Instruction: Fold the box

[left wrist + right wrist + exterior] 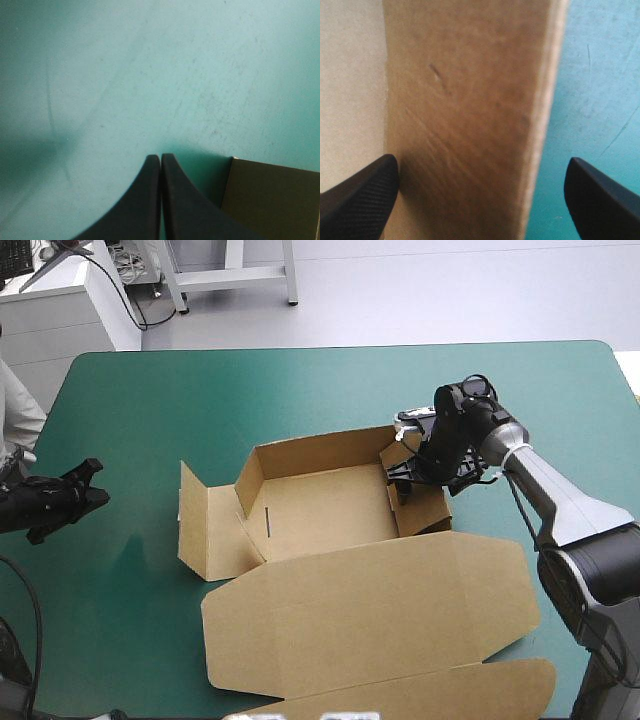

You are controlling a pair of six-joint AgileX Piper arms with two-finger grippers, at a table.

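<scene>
1. Box: lay near the middle of the teal-green cover, only partly built. Had its far wall and right wall raised, its left wall splayed outward, and its lid spread flat toward the table's near edge.
2. Right gripper: hung over the right wall with its black fingers set wide. Straddled the board, one finger on the tray side and the other outside above the cover, and clasped nothing.
3. Left gripper: sat low near the table's left edge, well apart from the tray. Kept its fingers pressed together into one point, empty. Showed a corner of brown board just beside it; could not be told whether this was the box's left flap.
4. Step in hand: judged to be the setting of the right wall, since that was the only part bracketed.
5. Next move: probably called for nipping that wall or pressing its top inward to tuck it. Needed care not to push the light tray sideways. Left the left wall to be raised afterwards, likely by the idle arm.
</scene>
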